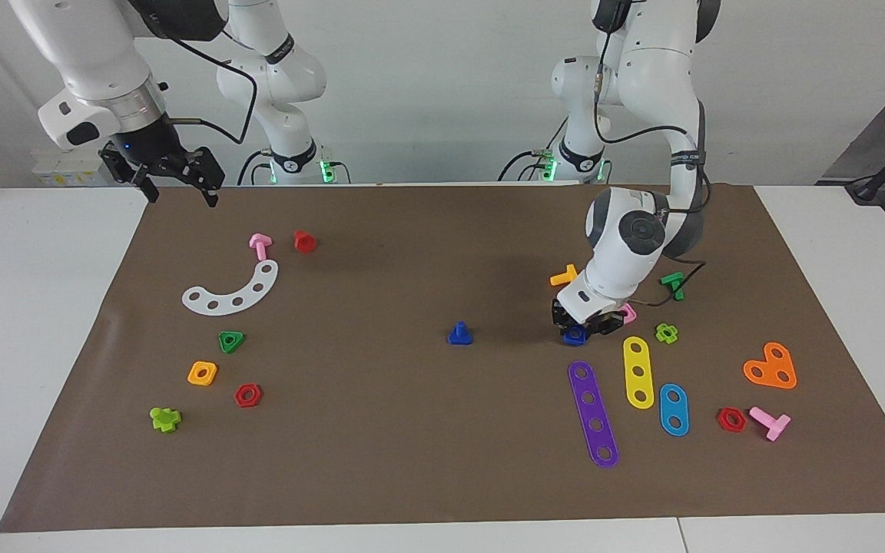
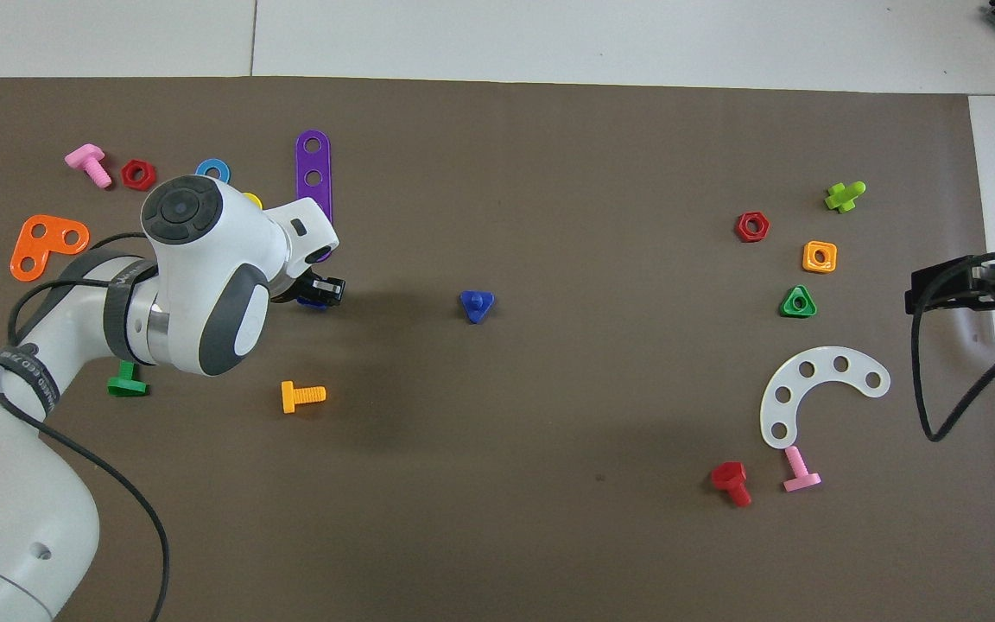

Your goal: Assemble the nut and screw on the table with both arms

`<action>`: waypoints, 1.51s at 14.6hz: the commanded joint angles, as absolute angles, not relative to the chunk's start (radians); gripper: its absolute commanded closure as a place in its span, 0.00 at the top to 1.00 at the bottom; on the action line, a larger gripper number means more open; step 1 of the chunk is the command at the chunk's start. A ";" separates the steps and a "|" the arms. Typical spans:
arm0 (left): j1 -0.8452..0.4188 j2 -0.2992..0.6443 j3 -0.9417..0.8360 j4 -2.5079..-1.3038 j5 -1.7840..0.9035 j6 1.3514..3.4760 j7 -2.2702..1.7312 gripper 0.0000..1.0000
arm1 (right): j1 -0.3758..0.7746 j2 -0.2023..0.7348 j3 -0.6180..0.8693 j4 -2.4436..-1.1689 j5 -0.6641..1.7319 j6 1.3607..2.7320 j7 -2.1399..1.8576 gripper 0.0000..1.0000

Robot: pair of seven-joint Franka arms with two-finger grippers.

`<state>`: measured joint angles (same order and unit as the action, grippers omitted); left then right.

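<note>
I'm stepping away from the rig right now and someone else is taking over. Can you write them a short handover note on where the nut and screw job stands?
Left gripper: shut on the dark-blue nut, low at the mat, beside the purple strip and yellow strip.
Right gripper: open, holding nothing, waiting over the mat's edge at the right arm's end.
Screw: standing head down, shaft up, untouched, mid-mat.
Done: nut gripped.
Left: lift the nut, have the right arm pick up the screw, bring the two together and thread them.
</note>
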<state>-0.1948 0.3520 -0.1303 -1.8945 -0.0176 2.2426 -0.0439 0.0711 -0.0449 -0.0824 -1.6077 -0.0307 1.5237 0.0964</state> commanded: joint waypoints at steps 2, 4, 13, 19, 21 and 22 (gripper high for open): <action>-0.271 0.354 -0.117 -1.780 -0.029 2.131 -0.210 0.25 | 0.061 -0.061 -0.075 -1.617 -0.023 1.513 0.074 1.00; -0.313 0.365 -0.115 -1.715 -0.026 2.088 -0.299 0.25 | 0.061 -0.061 -0.075 -1.617 -0.023 1.513 0.074 1.00; -0.492 0.468 -0.110 -1.508 -0.020 1.996 -0.544 0.26 | 0.061 -0.061 -0.075 -1.617 -0.023 1.513 0.074 1.00; -0.532 0.540 -0.104 -1.424 -0.017 1.973 -0.578 0.25 | 0.061 -0.061 -0.075 -1.617 -0.023 1.513 0.074 1.00; -0.532 0.541 -0.107 -1.427 -0.002 1.988 -0.578 0.25 | 0.061 -0.061 -0.075 -1.618 -0.023 1.513 0.074 1.00; -0.532 0.541 -0.107 -1.428 -0.002 1.990 -0.577 0.25 | 0.061 -0.061 -0.075 -1.617 -0.023 1.513 0.074 1.00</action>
<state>-0.5154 0.5255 -0.1249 -1.4608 -0.0167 1.9996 -0.5629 0.0711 -0.0449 -0.0824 -1.6077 -0.0306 1.5237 0.0964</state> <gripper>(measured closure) 0.529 0.000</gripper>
